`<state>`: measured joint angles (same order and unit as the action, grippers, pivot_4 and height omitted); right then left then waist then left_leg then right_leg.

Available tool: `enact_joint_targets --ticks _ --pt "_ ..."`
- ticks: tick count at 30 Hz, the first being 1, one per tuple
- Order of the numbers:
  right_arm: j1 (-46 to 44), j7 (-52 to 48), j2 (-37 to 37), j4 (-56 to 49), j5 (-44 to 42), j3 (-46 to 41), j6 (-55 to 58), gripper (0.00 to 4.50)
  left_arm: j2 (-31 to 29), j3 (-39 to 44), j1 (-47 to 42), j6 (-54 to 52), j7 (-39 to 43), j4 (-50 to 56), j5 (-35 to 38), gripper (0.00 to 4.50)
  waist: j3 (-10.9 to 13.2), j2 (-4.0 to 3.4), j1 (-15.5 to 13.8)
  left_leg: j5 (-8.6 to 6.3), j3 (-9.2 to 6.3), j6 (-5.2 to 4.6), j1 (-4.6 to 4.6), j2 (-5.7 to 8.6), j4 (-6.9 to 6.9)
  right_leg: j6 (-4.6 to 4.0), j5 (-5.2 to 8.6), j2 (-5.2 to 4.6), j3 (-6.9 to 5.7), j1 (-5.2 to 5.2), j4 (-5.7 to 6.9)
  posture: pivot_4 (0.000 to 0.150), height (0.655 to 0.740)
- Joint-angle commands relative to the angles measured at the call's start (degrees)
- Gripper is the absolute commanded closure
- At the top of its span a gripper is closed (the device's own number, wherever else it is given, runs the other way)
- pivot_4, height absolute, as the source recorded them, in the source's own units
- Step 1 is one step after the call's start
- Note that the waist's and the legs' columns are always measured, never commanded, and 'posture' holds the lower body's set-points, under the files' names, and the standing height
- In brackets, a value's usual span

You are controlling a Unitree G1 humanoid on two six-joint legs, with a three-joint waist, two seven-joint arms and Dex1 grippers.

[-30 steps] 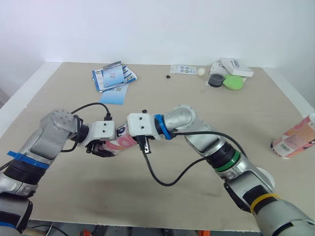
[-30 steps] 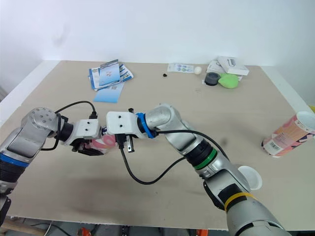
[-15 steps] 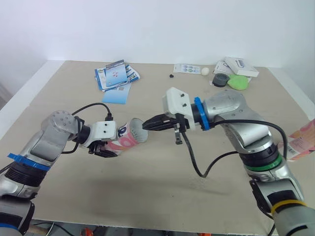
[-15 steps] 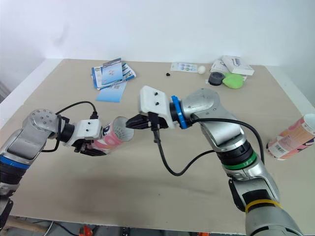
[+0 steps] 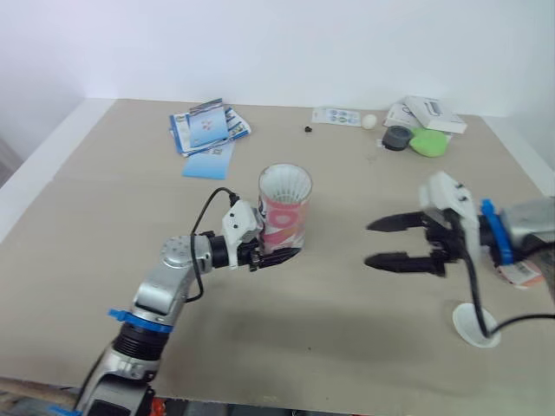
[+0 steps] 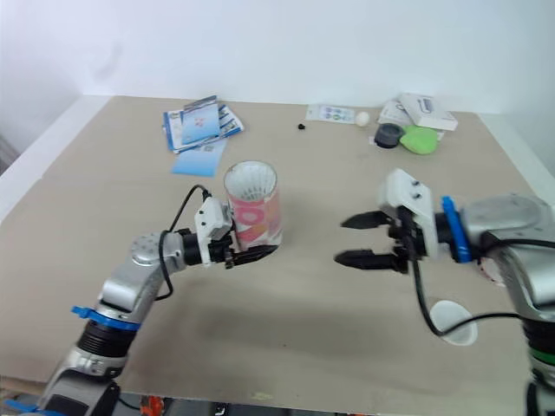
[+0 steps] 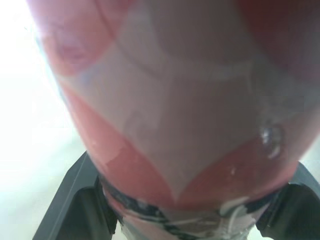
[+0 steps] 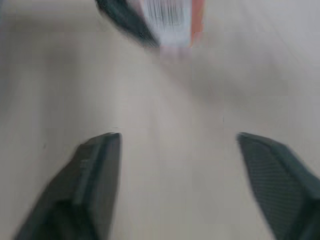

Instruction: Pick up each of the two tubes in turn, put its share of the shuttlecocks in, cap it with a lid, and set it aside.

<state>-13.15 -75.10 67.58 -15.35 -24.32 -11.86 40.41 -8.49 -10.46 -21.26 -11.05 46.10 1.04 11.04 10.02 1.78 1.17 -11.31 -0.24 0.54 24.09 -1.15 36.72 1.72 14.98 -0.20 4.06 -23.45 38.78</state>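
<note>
Glossy pink-and-white printed tube (image 5: 284, 217), smooth matt beige wood-look table (image 5: 130, 199), smooth white plastic lid (image 5: 475, 325).

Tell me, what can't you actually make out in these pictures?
- How many shuttlecocks sit in the tube: head views show feathers at its mouth; its wall hides the rest.
- Second tube: mostly behind the right arm, head views.
- Right wrist view: blurred, so the tube's print is unreadable.
- Dark speck far across the table: too small to identify.
</note>
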Motion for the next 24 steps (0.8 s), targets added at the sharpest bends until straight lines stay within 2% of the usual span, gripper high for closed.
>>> enact_joint_targets --ticks 1,4,8,24 --pt "7.9 -1.2 4.4 6.4 5.9 -5.0 -7.4 0.08 4.3 -3.3 1.4 7.1 -7.1 -4.7 -5.0 1.69 0.0 -0.05 0.2 0.01 0.15 0.0 -0.13 0.08 0.04 0.1 -0.13 0.01 0.13 0.1 -0.11 0.15 0.74" --pt "11.1 -1.2 5.6 10.5 7.6 -5.8 -10.7 0.08 6.0 -4.7 2.3 9.2 -9.7 -7.7 -6.7 1.69 0.0 -0.09 0.3 0.02 0.18 -0.01 -0.21 0.14 0.03 0.21 -0.21 -0.03 0.16 0.24 -0.24 0.15 0.74" --pt "13.0 -1.7 5.3 16.5 8.2 -5.6 -12.8 0.08 5.4 -7.2 3.0 9.9 -9.8 -10.7 -8.7 1.69 0.0 -0.19 0.3 0.02 0.38 -0.02 -0.25 0.14 0.01 0.38 -0.37 0.0 0.4 0.25 -0.45 0.15 0.74" --pt "13.4 -1.6 5.0 29.5 13.4 -0.5 -21.3 0.08 4.0 -8.7 3.3 4.2 -8.6 -10.1 -8.3 1.69 -0.2 -0.5 0.2 0.02 0.47 -0.01 -0.42 0.23 -0.03 0.52 -0.42 -0.05 0.51 0.47 -0.6 0.15 0.74"
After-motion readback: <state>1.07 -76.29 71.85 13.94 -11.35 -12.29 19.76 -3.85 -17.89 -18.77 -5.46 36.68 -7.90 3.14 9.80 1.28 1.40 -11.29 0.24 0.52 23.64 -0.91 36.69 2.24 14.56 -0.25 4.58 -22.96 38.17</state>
